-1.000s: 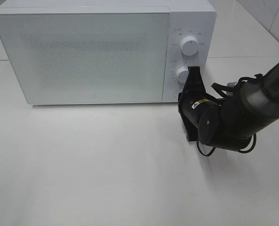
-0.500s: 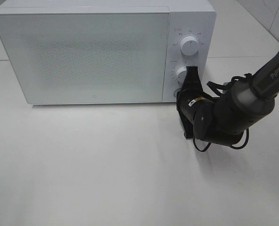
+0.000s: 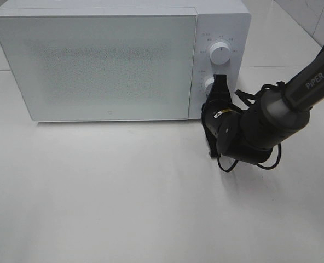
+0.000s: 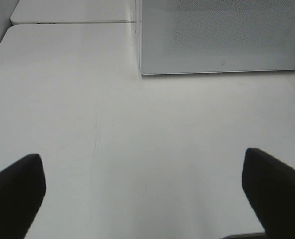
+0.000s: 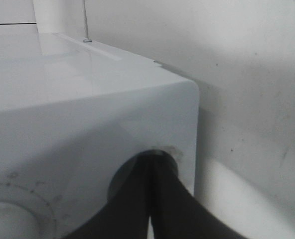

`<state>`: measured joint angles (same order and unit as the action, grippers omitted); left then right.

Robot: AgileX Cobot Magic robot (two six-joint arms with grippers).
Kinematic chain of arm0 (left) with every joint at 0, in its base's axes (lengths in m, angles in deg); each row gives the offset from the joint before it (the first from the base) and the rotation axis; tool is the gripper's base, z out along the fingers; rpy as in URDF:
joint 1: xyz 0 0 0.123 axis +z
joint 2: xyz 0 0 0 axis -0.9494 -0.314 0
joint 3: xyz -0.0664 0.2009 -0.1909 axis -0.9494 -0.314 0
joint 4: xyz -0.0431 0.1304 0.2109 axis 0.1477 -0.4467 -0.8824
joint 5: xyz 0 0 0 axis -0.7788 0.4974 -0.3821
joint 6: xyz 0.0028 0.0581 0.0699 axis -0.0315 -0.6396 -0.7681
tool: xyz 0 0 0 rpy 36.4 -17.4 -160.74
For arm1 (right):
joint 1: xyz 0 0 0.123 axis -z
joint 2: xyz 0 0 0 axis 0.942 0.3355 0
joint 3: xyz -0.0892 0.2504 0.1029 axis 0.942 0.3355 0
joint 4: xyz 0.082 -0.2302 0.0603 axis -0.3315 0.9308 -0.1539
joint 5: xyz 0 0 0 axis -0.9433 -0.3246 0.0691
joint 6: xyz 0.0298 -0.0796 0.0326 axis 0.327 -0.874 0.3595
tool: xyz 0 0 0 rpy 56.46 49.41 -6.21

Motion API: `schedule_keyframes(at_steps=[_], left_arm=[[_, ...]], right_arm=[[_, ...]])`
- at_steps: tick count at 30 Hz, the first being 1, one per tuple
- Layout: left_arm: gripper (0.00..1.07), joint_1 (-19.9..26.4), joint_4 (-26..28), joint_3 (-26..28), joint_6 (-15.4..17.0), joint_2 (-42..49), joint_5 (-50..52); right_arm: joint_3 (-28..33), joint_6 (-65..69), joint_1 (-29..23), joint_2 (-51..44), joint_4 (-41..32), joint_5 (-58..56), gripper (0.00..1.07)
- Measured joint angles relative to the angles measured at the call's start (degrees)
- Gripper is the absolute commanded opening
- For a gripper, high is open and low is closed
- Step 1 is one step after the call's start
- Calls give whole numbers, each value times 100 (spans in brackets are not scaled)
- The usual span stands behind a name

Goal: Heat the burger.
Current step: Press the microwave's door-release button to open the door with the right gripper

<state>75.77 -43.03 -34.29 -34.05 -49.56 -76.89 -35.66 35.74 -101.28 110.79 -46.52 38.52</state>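
Right arm (image 3: 249,137), at the right of the high view: black rounded joint housings with one lighter grey band (image 3: 276,107) on the forearm. White lettering "PiPER" (image 3: 314,83) runs along the upper link. A small pale label (image 3: 222,114) sits on the wrist housing. Thin black cables (image 3: 225,167) loop beside the wrist. Right gripper (image 3: 221,82): flat, black, tapering fingers. Left gripper (image 4: 142,169): matte black fingers (image 4: 15,191), seen at the lower corners of its wrist view.
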Motion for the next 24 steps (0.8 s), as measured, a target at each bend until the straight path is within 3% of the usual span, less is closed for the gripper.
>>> schedule_keyframes(at_steps=[9, 24], left_arm=[[100, 0, 0, 0, 0, 0, 0], [100, 0, 0, 0, 0, 0, 0]], right_arm=[[-155, -275, -57, 17, -430, -115, 0], [-160, -309, -74, -57, -493, -327, 0]])
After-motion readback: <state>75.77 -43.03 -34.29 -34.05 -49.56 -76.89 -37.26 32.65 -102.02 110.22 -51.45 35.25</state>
